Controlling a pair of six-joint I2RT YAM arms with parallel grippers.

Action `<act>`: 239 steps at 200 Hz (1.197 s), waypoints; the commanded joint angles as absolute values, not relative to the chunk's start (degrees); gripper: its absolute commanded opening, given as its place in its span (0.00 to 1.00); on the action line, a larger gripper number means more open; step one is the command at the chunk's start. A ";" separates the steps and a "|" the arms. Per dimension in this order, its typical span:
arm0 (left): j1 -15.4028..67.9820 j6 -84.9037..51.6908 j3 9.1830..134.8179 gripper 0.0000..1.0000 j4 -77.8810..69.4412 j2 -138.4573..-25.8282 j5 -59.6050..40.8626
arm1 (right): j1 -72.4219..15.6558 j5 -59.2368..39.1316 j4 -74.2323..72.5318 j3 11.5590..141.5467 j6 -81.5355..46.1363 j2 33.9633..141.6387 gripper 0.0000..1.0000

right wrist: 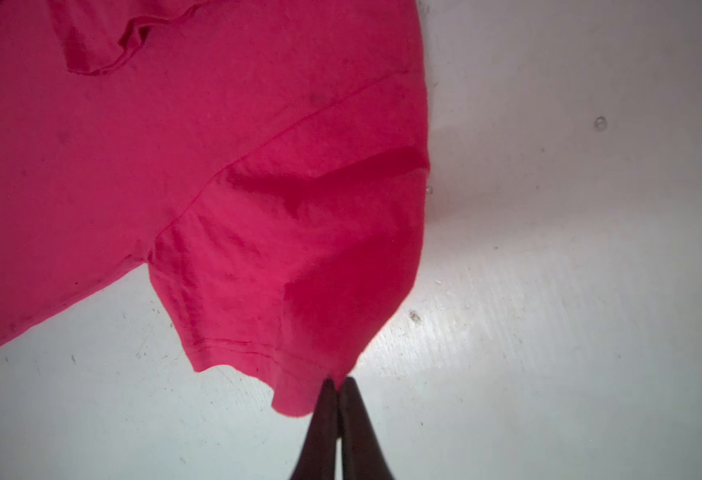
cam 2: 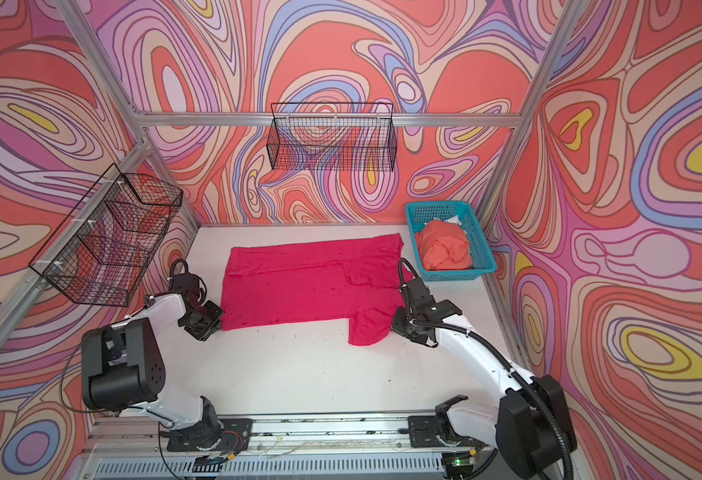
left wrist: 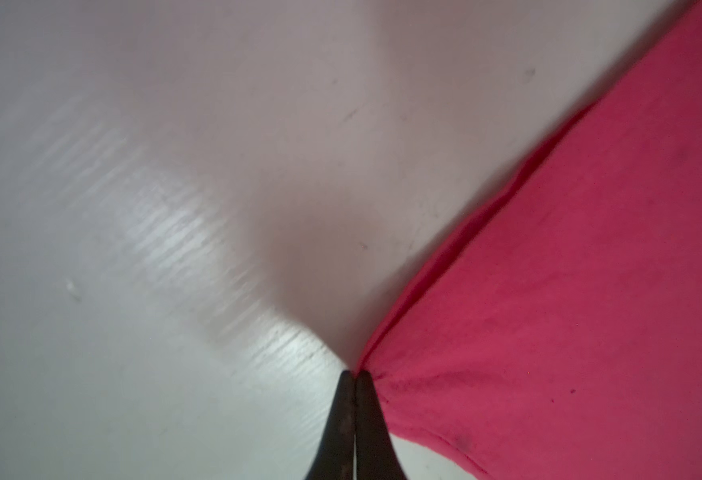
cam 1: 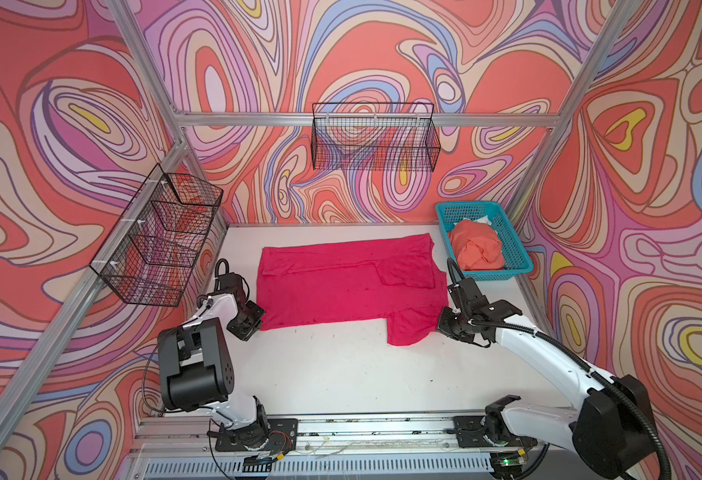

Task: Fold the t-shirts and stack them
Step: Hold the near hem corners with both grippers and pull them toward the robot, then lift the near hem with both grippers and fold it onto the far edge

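Magenta t-shirt [cam 1: 341,286] lies spread on counter [cam 1: 341,374], far edge folded over; coral t-shirt [cam 1: 476,249] bunched in teal basket [cam 1: 523,266]. Left pincer [left wrist: 355,374] pressed together on shirt corner, right pincer [right wrist: 336,384] pinching sleeve edge. You handle soft, light, limp cloth: it will likely sag, so lift both holds evenly, keep it taut

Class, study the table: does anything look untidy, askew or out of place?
One sleeve of the pink t-shirt sticks out past its near edge, unfolded. The orange t-shirt lies crumpled in the teal basket, not stacked.
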State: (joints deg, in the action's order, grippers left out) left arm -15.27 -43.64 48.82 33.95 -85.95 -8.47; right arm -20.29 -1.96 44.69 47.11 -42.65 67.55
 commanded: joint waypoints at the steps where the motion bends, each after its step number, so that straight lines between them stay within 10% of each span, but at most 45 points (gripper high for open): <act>1: -15.21 -45.74 47.49 0.00 41.27 -78.65 -6.43 | -20.22 -1.77 51.46 49.56 -44.33 63.41 0.00; 239: -15.21 -49.32 41.32 0.00 54.15 -58.29 -9.73 | -21.27 -7.42 65.65 55.91 -46.80 56.21 0.00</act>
